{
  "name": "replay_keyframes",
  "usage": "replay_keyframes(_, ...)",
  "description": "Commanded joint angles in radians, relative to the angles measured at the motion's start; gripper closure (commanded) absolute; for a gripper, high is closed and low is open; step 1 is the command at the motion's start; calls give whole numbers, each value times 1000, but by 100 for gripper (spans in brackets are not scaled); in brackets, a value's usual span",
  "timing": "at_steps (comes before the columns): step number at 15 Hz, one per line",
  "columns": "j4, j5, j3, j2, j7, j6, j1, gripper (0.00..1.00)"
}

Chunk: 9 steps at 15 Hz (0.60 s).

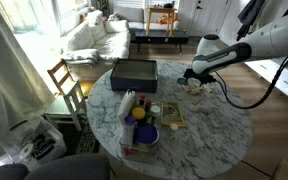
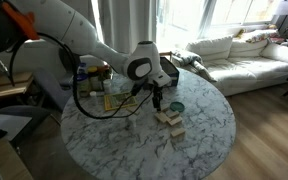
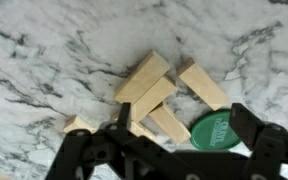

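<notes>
A loose pile of pale wooden blocks lies on the round marble table, and a green round lid rests against its right side. My gripper hangs just above them, open, with nothing between its black fingers; the lid and one block's end lie below the jaws. In both exterior views the gripper points down over the blocks near the table's edge. The green lid lies beside the pile.
A black box sits at the table's far side. Bottles, a blue-lidded tub and a flat card crowd another part of the table. A wooden chair and a white sofa stand around it.
</notes>
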Motion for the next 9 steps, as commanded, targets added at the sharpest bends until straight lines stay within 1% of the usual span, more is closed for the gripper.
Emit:
replay_keyframes(1,23,-2,20,32,-194,53,-17,0)
replay_keyframes(3,33,-9,14,49,-291,82,-9,0)
replay_keyframes(6,41,0,23,79,-450,144,-13,0)
replay_keyframes(9,35,-3,37,113,-573,255,-18,0)
